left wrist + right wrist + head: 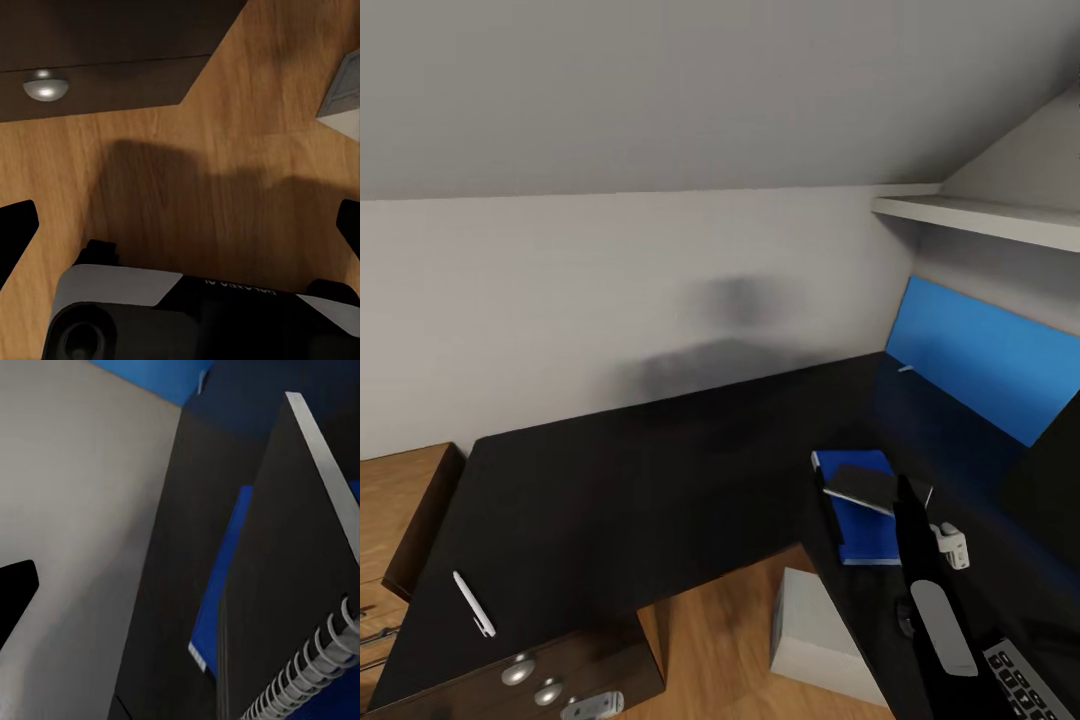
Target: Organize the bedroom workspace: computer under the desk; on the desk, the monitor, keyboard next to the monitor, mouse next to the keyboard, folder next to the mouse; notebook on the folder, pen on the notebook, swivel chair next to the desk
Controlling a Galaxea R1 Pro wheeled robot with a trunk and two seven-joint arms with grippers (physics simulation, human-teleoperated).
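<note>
black desk [620,480] under sloped ceiling, blue folder [860,520] on it.

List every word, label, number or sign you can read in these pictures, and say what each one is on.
Nothing can be read for certain.
Left gripper housing: a short line of pale print, upside down and too blurred to read.
Keyboard: pale marks on the keys, too small to read.
Folder: a small white tag at its corner, no letters legible.
Pen, notebook, desk, blue wall panel: no text visible.
</note>
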